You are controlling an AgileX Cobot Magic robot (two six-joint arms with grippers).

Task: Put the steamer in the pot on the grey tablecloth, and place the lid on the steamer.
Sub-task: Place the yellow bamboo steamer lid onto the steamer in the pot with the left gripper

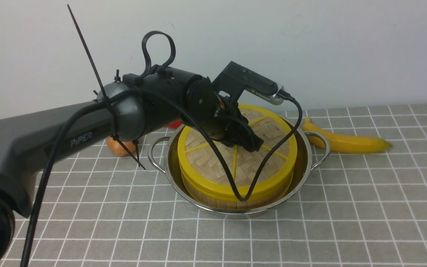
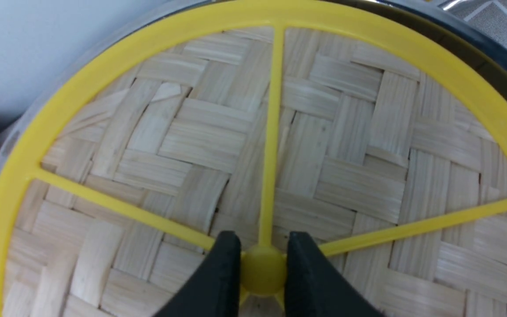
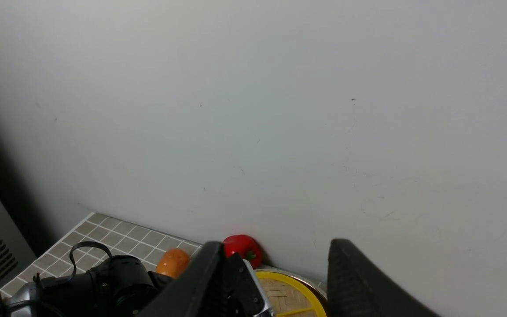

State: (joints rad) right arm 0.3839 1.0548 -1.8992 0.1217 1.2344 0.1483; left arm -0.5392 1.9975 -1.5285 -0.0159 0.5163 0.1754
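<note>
Your left tool (image 2: 264, 268) pinches the knob (image 2: 263, 269) of the lid (image 1: 235, 163), its tips a little apart. Your right tool (image 3: 273, 268) is about half open and empty.

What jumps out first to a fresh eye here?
The dark left arm, reaching across to the pot, with the left gripper closed on the yellow hub of the lid. Next, the lid's bright yellow rim and spokes, sitting over the bamboo steamer inside the shiny pot. Then the yellow banana-like toy to the right of the pot.
</note>
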